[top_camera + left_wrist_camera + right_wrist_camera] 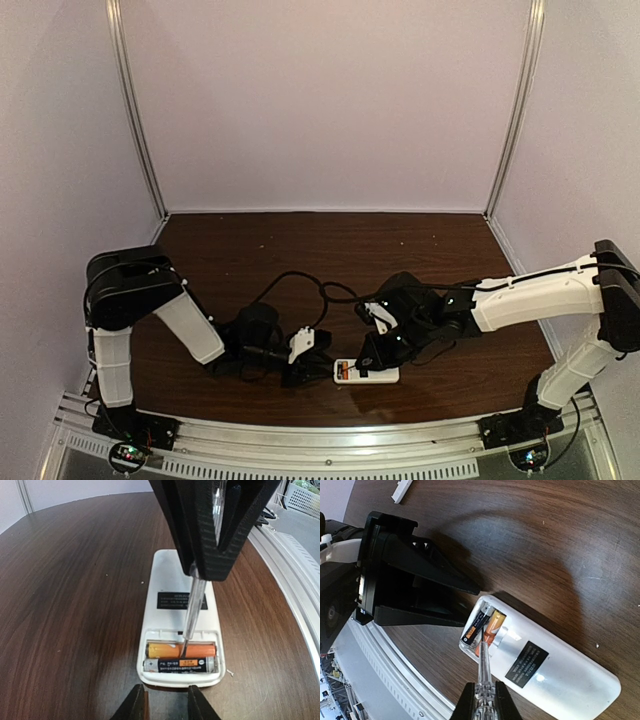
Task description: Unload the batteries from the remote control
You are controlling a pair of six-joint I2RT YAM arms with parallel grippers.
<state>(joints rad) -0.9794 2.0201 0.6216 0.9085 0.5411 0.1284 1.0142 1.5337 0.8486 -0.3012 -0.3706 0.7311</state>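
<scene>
The white remote control [172, 575] [366, 373] lies back-up near the table's front edge, its battery bay uncovered. Two batteries sit side by side in the bay: an orange one [165, 650] [495, 625] and a dark one with silvery ends [180, 665] [476, 627]. My right gripper [483, 700] [372, 352] is shut on a clear-handled screwdriver [192, 610] [483, 667]. The screwdriver's tip rests in the groove between the two batteries. My left gripper [167, 707] [318, 362] sits low at the bay end of the remote. Its jaws stand apart with nothing between them.
A small white cover piece [401, 490] lies on the dark wooden table [75, 580] beyond the left gripper. A metal rail [385, 670] runs along the table's front edge close to the remote. Black cables [300, 285] loop across the table's middle.
</scene>
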